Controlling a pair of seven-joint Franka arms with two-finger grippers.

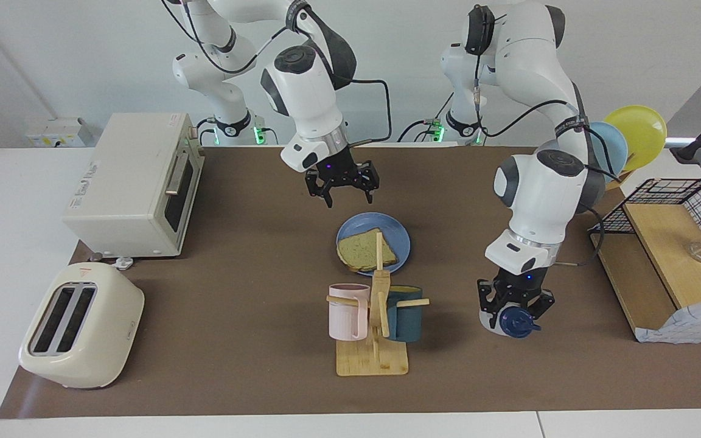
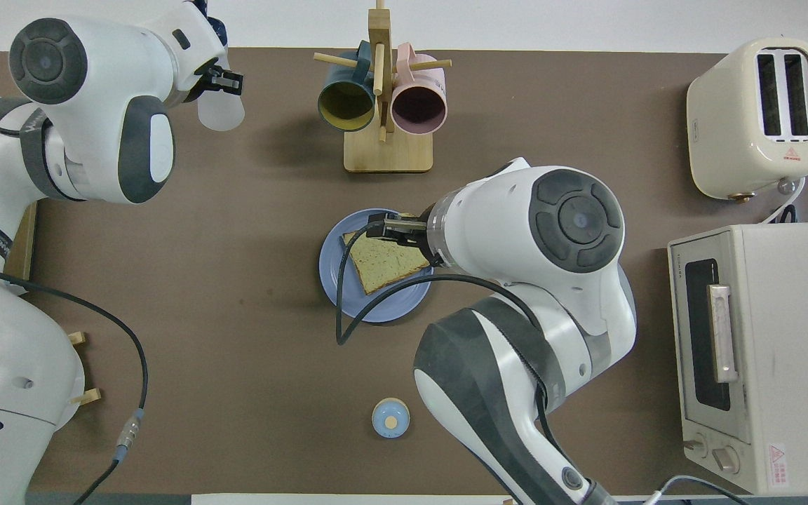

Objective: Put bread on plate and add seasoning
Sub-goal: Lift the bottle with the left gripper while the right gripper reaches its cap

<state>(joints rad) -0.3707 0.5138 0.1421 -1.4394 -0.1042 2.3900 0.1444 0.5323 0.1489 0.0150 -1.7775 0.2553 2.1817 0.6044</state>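
Left end effector (image 1: 513, 307) is clamped on the small translucent whitish seasoning bottle (image 1: 504, 319) with its dark navy flip cap, held tilted just above the brown counter mat (image 1: 235, 267) toward the left arm's end. Right end effector (image 1: 342, 180) hangs with fingers spread and empty over the round, flat medium-blue plate (image 1: 399, 237). On that plate lies the roughly square tan bread slice (image 1: 359, 248) with its darker crust. Just farther from the robots than the plate stands a light wooden mug tree (image 1: 378, 304) carrying a ribbed pink mug (image 1: 347, 311) and a dark teal mug (image 1: 407, 315); its post cuts across the bread in the facing view. A small blue-topped round bell (image 2: 391, 418) sits nearer the robots. Toward the right arm's end are a boxy cream toaster oven (image 1: 134, 182) and a rounded cream two-slot toaster (image 1: 80, 325).
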